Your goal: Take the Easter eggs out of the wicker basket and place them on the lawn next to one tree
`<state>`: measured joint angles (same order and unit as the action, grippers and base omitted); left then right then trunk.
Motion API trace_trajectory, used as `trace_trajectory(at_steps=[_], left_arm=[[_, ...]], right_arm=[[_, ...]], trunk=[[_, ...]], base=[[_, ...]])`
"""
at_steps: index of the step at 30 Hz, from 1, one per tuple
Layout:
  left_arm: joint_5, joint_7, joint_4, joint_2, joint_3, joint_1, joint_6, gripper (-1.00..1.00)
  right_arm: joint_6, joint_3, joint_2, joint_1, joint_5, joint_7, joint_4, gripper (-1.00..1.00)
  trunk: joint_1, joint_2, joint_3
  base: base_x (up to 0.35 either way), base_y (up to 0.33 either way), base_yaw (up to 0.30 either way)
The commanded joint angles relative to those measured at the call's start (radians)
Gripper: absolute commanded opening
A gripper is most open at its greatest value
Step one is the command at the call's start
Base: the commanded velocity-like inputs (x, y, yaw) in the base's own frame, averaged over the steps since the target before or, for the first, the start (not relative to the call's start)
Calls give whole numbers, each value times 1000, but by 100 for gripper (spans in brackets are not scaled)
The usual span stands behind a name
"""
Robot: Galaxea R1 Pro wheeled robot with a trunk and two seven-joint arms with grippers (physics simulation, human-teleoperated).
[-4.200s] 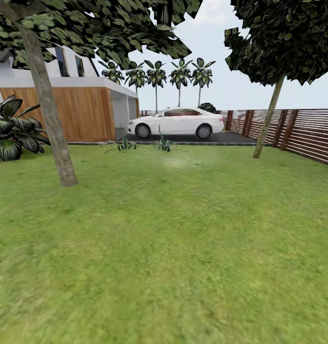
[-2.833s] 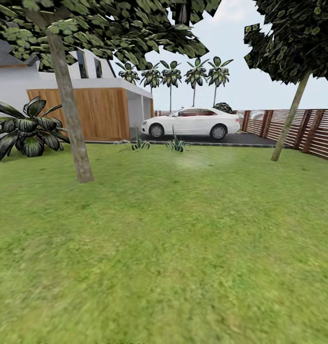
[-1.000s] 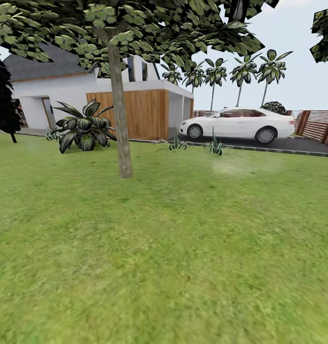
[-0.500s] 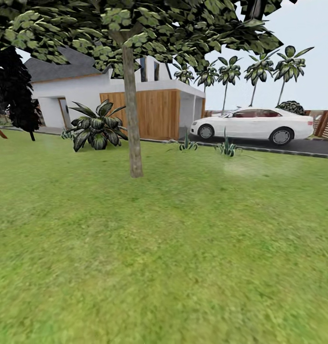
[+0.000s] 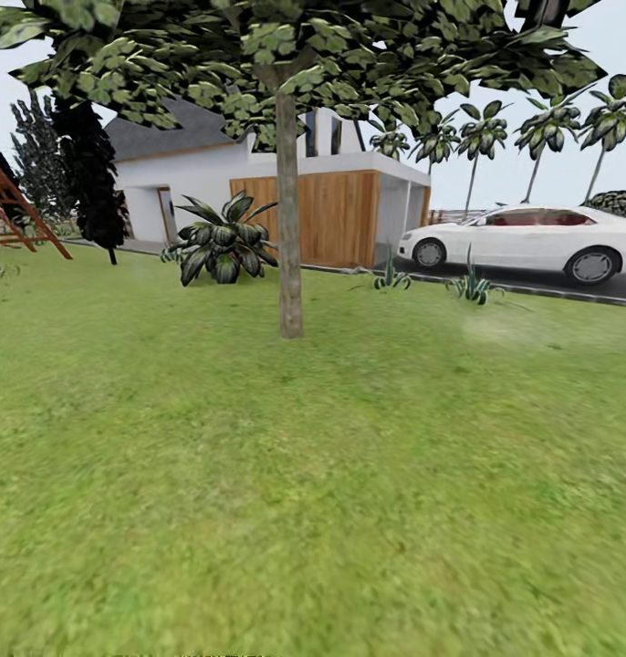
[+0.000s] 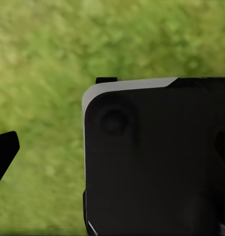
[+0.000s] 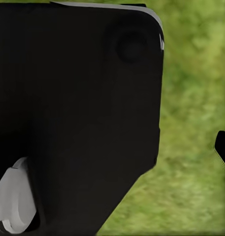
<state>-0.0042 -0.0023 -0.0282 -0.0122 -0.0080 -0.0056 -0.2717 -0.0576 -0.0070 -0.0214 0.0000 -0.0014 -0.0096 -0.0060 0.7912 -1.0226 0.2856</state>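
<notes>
**Out on the grass, with trees ahead and hands hard to read**

Head view first: we're looking across the lawn (image 5: 313,493), a broad sweep of mottled green grass running up to a white house (image 5: 194,178) with a wood-panelled front. Standing on the grass, near the middle, is a tree with a straight brownish trunk (image 5: 289,219), its leafy crown spreading across the top. Just behind it, to the left, a broad-leaved striped shrub (image 5: 224,248) sits near the house. Over on the right, a white car (image 5: 527,242) is parked on dark paving, with two spiky plants (image 5: 473,286) at the lawn's edge in front of it and a row of palms (image 5: 532,137) behind. Far left, there's a reddish wooden frame (image 5: 10,214) beside dark conifers.

Left wrist view now: a big black housing with a pale edge (image 6: 156,157) blocks much of the sight, blurred grass behind it, a dark tip (image 6: 4,155) poking in at the side. How far the left hand is open, I cannot tell.

Right wrist view: same story, black housing (image 7: 78,108) over grass, a small dark tip (image 7: 223,145) at the edge. The right hand's opening, I cannot tell either.
</notes>
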Motion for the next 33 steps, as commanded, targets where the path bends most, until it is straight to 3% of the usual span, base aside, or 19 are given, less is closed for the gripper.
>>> trace_trajectory(at_steps=[1, 10, 33], left_arm=[[0, 0, 1, 0, -1, -1, -3, 100], [0, 0, 1, 0, -1, -1, -3, 100], [0, 1, 2, 0, 0, -1, -19, 100]], right_arm=[[-3, -1, 0, 0, 0, -1, -1, 100], [-41, 1, 0, 0, 0, -2, 3, 100], [-48, 1, 0, 0, -2, -3, 7, 100]], trunk=[[-4, 7, -2], [-38, 70, -30], [-127, 231, -102]], base=[[0, 0, 242], [0, 0, 244], [0, 0, 245]])
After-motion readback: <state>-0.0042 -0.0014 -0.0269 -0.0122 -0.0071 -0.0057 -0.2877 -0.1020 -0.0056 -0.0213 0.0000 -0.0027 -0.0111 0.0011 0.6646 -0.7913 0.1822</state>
